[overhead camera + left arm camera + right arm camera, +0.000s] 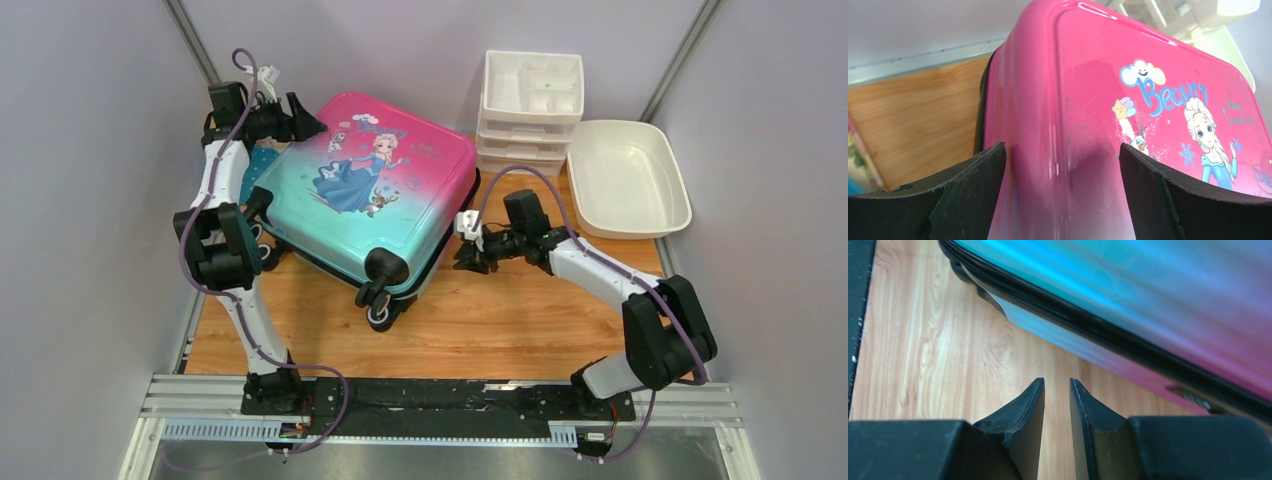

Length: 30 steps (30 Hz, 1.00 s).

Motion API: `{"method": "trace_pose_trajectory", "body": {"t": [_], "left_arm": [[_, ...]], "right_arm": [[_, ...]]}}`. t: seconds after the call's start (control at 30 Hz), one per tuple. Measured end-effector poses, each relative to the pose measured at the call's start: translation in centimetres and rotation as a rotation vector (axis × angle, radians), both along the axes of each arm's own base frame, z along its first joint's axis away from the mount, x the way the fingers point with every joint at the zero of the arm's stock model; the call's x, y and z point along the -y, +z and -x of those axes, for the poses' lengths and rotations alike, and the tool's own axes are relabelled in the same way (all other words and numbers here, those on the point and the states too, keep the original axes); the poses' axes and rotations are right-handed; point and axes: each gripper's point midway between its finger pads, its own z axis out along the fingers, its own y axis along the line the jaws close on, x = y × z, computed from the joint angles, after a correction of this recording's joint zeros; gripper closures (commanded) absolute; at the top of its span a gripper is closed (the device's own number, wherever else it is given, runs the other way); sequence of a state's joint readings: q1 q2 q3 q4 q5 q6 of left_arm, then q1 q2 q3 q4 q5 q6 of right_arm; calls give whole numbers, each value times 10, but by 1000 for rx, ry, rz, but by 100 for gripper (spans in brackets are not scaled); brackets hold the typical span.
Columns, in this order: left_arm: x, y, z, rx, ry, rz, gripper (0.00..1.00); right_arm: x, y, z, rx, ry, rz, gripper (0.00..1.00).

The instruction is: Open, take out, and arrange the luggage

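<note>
Far left, we note the left gripper at the suitcase's far pink corner, jaws spread wide with the corner between them and nothing clamped that we can see. The suitcase lies flat and closed at table centre, turned at an angle, princess print up, wheels toward the arm bases. We judge it a stiff, glossy hard shell, likely slippery under the pads and light if little is inside. The rounded face offers no purchase, so the black zip seam along its side looks the place to take hold. Just right of it, the right gripper sits low over the wood beside that seam, jaws drawn narrow, a slim gap with nothing in it. Farther right stand a white stacked drawer organiser and a white round-cornered rectangular basin, side by side. The wooden tabletop looks smooth, so the case may slide when pushed. Plain grey walls close in on both sides, leaving little swing room.
</note>
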<state>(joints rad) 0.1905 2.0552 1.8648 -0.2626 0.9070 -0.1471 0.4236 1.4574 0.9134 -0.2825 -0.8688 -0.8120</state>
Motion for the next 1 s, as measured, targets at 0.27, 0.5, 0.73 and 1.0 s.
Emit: {"method": "trace_pose_trajectory", "body": {"t": [0.27,0.5,0.73,1.0], "left_arm": [[-43,8,65,-136,175,-21,9],[-58,38,173,-70,326,-54,9],[-70,18,217,-141,419,119,11],[-84,22,225,-111,473,234,11]], "right_arm": [[-68,-16,18,7,86,-33,70],[-124,-36,37,-96,138,-28,69],[-172,-37,86,-180,237,-28,56],[-122,59,39,-198,60,-137,45]]}}
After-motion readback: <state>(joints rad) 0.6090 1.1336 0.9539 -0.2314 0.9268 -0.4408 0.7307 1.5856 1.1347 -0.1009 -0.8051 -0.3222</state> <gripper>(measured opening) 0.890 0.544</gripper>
